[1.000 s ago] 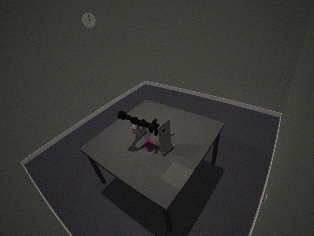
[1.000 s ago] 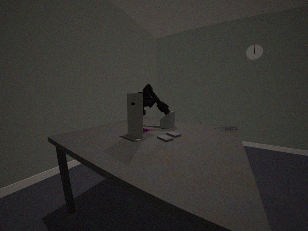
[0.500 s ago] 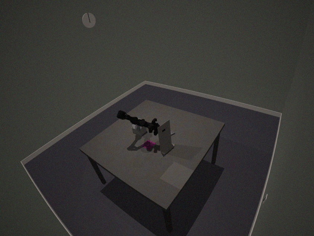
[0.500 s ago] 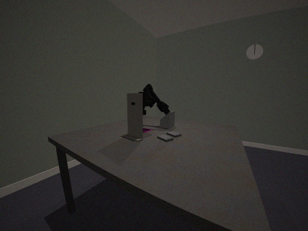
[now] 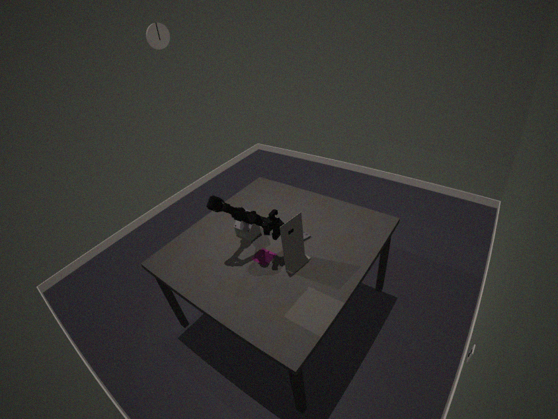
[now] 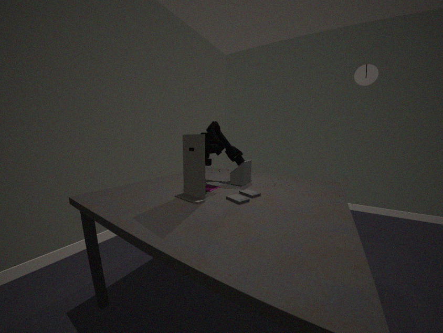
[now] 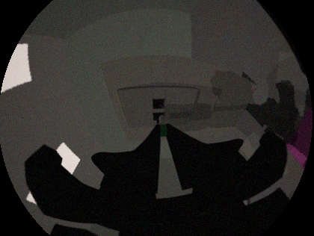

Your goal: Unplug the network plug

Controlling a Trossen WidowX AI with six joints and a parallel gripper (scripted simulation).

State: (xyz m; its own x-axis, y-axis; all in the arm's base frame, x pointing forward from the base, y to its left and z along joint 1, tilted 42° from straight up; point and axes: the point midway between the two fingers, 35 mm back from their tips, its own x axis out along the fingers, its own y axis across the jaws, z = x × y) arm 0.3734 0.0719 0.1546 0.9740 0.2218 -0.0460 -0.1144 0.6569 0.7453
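Exterior view: upright panel (image 6: 193,168) blocks most of the gripper (image 6: 208,162); two flat blocks (image 6: 238,198) lie beside it on the table (image 6: 286,243). Jaws narrow, clamped on the plug (image 7: 162,130) at the socket (image 7: 158,104). Magenta marked square (image 5: 263,257) sits near the panel foot, partly shadowed. Tab too dark to resolve.

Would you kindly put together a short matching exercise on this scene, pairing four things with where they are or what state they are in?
Things:
1. gripper
2. upright panel
3. magenta square
4. wall clock

Places or states:
A. flat on the table beside the panel's foot
B. shut on the plug at the socket
C. high on the wall
D. standing on the table, a small dark socket near its top

Pairs: 1-B, 2-D, 3-A, 4-C
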